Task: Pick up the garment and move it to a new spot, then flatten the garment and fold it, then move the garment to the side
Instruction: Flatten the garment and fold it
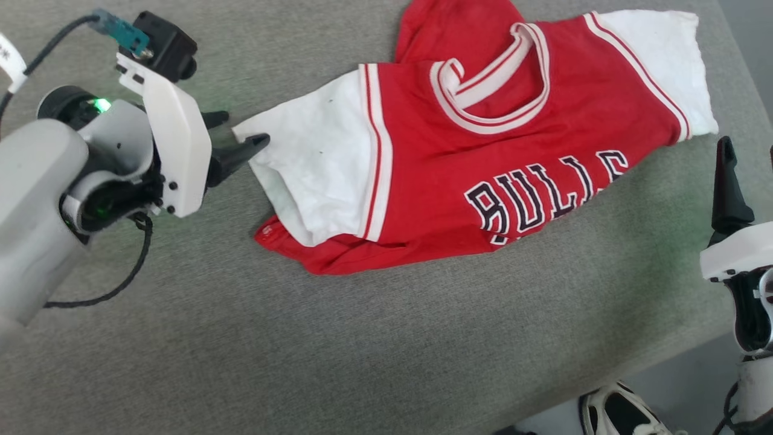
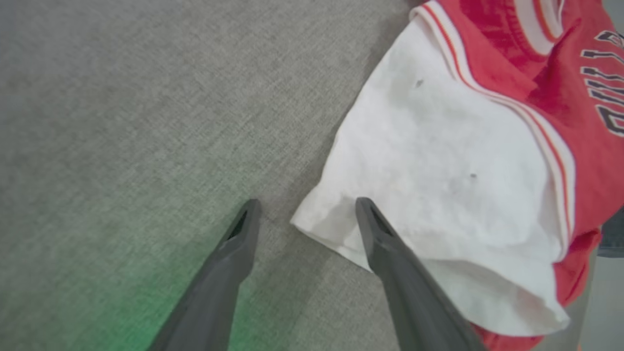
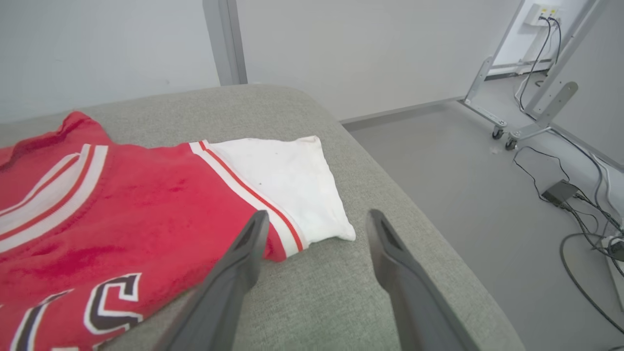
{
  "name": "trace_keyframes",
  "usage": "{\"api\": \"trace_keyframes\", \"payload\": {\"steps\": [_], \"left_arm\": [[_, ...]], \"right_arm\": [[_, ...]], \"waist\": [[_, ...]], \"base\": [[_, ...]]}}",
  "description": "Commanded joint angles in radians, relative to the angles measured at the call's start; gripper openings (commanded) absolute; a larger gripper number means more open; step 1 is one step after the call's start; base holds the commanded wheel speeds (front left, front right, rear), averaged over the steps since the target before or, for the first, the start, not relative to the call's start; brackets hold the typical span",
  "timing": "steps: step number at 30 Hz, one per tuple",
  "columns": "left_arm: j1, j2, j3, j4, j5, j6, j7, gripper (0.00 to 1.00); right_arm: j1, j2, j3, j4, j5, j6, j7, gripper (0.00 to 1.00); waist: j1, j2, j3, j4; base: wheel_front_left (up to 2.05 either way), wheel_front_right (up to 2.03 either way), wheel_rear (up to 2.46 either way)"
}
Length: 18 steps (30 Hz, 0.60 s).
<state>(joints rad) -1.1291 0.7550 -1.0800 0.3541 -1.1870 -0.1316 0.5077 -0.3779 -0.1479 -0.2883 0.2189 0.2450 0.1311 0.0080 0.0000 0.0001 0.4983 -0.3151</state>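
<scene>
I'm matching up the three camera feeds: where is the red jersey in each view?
Head view: the jersey lies across the upper middle.
Left wrist view: jersey on the right side, white sleeve foremost.
Right wrist view: jersey on the left half, white sleeve toward the centre.
Shared landmark: the black lettering, at the left wrist view's right edge, the right wrist view's bottom left.
</scene>
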Motion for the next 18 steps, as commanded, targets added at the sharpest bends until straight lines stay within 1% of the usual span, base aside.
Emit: {"api": "trace_keyframes", "payload": {"steps": [1, 2, 3, 4, 5, 6, 9, 14, 18], "left_arm": [[0.004, -0.004, -0.03, 0.013, -0.03, 0.003, 0.022, 1.0], [0.004, -0.004, -0.041, 0.013, -0.042, 0.003, 0.025, 1.0], [0.0, -0.003, -0.052, 0.01, -0.047, 0.003, 0.022, 0.45], [-0.001, -0.005, -0.056, 0.009, -0.061, 0.003, 0.013, 0.2], [0.0, -0.005, -0.062, 0.009, -0.075, 0.003, 0.008, 0.0], [-0.003, -0.005, -0.071, 0.004, -0.086, 0.002, 0.006, 0.0], [-0.018, 0.004, -0.064, 0.003, -0.108, 0.002, -0.045, 0.0], [-0.028, 0.033, -0.055, 0.044, -0.128, 0.003, -0.155, 0.0], [-0.012, 0.086, -0.057, 0.082, -0.15, 0.003, -0.219, 0.0]], "right_arm": [[0.004, 0.006, 0.005, -0.004, -0.001, -0.001, -0.005, 1.0], [0.003, 0.006, 0.006, -0.003, 0.0, -0.001, -0.005, 1.0], [0.004, 0.006, 0.005, -0.004, 0.0, -0.001, -0.007, 1.0], [0.004, 0.006, 0.002, -0.004, -0.001, -0.001, -0.007, 1.0], [0.002, 0.004, -0.002, -0.004, -0.004, -0.001, -0.005, 1.0], [-0.002, 0.001, -0.006, -0.004, -0.007, -0.001, -0.005, 1.0], [-0.012, -0.009, -0.01, -0.011, -0.013, -0.001, -0.003, 1.0], [-0.011, -0.022, -0.012, -0.029, -0.025, -0.001, 0.018, 1.0], [-0.013, -0.033, -0.01, -0.046, -0.027, -0.001, 0.036, 1.0]], "waist": [[0.0, -0.0001, 0.015, -0.016], [0.0, -0.0001, 0.017, -0.017], [0.0, -0.0001, 0.018, -0.016], [0.0, -0.0001, 0.019, -0.013], [0.0, -0.0001, 0.018, -0.008], [0.0, -0.0001, 0.017, -0.002], [0.0, -0.0001, 0.009, 0.023], [0.0, -0.0001, -0.019, 0.083], [0.0, -0.0001, -0.04, 0.122]], "base": [[0.0, 0.0, 0.0], [0.0, 0.0, 0.0], [0.0, 0.0, 0.0], [0.0, 0.0, 0.0], [0.0, 0.0, 0.0], [0.0, 0.0, 0.0], [0.0, 0.0, 0.0], [0.0, 0.0, 0.0], [0.0, 0.0, 0.0]]}}
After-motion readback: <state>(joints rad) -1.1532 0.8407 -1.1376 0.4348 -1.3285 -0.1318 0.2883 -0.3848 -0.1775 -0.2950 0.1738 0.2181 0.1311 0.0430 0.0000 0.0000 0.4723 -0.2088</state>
